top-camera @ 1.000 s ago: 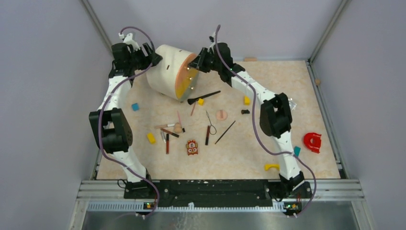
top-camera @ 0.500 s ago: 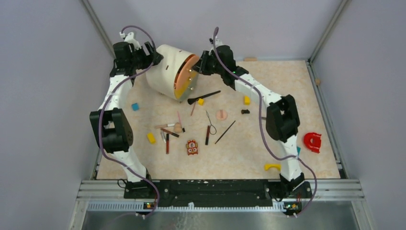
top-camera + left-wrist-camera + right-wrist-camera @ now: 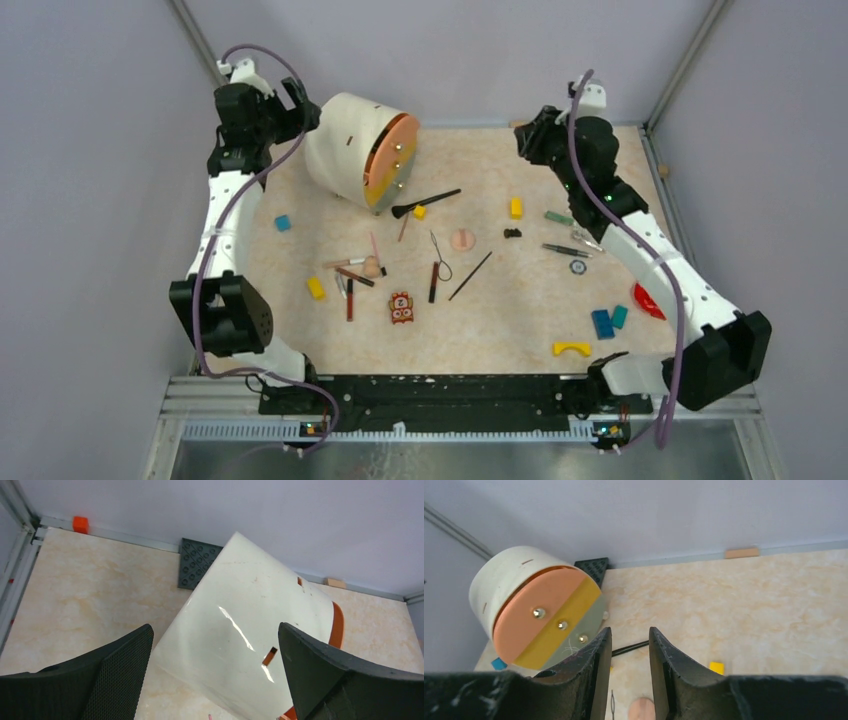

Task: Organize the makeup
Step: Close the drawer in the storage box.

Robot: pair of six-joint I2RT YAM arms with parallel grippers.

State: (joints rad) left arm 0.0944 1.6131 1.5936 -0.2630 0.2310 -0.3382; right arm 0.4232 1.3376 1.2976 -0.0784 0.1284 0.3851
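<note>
The makeup lies spread over the middle of the table: a black brush (image 3: 428, 200), a peach puff (image 3: 462, 240), a black wire-loop tool (image 3: 438, 255), a thin black stick (image 3: 470, 275), a red-and-black pencil (image 3: 433, 282) and a cluster of sticks with a second puff (image 3: 358, 272). A white round container (image 3: 350, 145) lies on its side at the back left, its peach-and-yellow face (image 3: 546, 620) turned toward the makeup. My left gripper (image 3: 300, 108) hangs open to the left of it, its fingers (image 3: 120, 675) clear of the white wall (image 3: 250, 625). At the back right my right gripper (image 3: 525, 140) is open and holds nothing.
Yellow blocks (image 3: 516, 208) (image 3: 316, 288) (image 3: 419, 212), a blue block (image 3: 283, 222), an orange-red toy figure (image 3: 401, 307), a yellow arc (image 3: 570, 348), blue blocks (image 3: 602, 322) and a red piece (image 3: 645, 300) are scattered about. A dark studded plate (image 3: 197, 562) sits behind the container.
My right gripper left the container's face and swung to the back right, its jaws parting. My left gripper opened wider and drew back from the container. Small items on the right came into view.
</note>
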